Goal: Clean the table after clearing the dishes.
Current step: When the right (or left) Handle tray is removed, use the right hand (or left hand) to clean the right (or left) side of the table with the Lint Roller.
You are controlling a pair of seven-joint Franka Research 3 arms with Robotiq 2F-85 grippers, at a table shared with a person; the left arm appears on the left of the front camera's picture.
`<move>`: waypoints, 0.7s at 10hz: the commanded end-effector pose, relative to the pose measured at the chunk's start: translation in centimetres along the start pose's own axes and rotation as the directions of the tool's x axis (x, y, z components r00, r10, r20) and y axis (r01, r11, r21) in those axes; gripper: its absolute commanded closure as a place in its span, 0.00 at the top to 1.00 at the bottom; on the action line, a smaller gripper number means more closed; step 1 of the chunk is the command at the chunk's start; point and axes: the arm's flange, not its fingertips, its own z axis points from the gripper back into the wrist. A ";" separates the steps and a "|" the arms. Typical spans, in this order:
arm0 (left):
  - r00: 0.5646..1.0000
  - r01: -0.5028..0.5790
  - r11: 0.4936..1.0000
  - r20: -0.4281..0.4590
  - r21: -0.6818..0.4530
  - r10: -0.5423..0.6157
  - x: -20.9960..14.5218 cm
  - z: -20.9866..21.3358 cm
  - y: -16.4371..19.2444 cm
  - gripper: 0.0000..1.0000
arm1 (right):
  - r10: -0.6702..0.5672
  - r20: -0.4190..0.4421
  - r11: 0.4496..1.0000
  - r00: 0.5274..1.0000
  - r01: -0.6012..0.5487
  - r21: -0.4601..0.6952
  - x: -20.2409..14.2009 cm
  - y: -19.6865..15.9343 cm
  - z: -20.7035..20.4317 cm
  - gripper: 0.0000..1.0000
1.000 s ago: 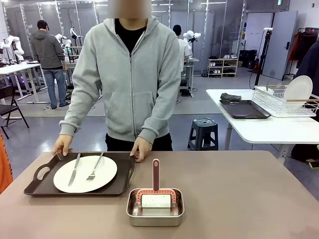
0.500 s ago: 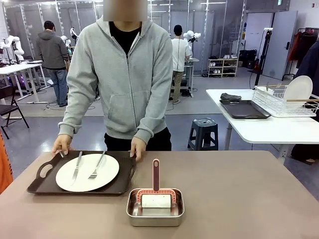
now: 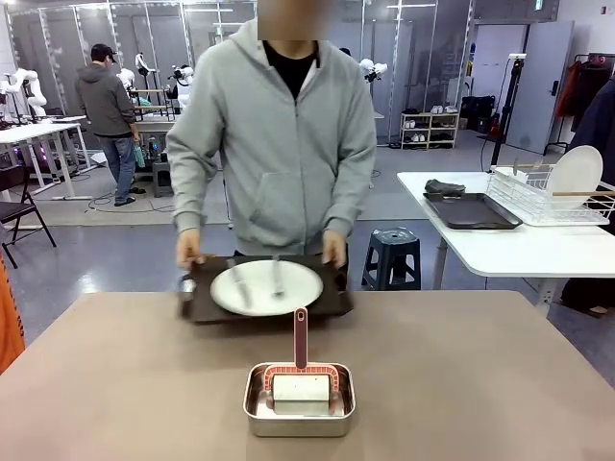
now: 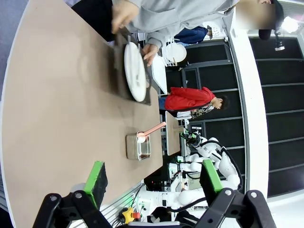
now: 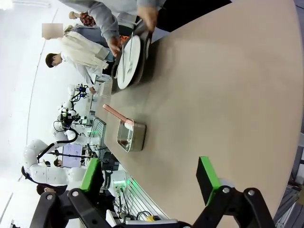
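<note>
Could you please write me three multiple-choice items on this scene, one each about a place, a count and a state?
1. Where is the steel pan? A. near middle of the table; B. on the tray; C. on the floor.
2. How many plates lie on the tray? A. one; B. two; C. three.
3. What holds the tray? A. nothing; B. the person's hands; C. a stand.
Answers: 1 A, it sits on the table close to the front camera; 2 A, a single white plate shows; 3 B, a hand grips each end.
</note>
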 end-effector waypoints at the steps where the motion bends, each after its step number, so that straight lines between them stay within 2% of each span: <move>1: 1.000 0.011 1.000 0.000 -0.007 -0.011 -0.1 0.3 -0.1 1.00 | 0.015 0.002 1.000 1.000 -0.015 0.008 0.2 0.2 0.3 1.00; 7: 1.000 0.011 1.000 0.000 -0.007 -0.011 -0.1 0.3 -0.1 1.00 | 0.015 0.002 1.000 1.000 -0.015 0.008 0.2 0.2 0.3 1.00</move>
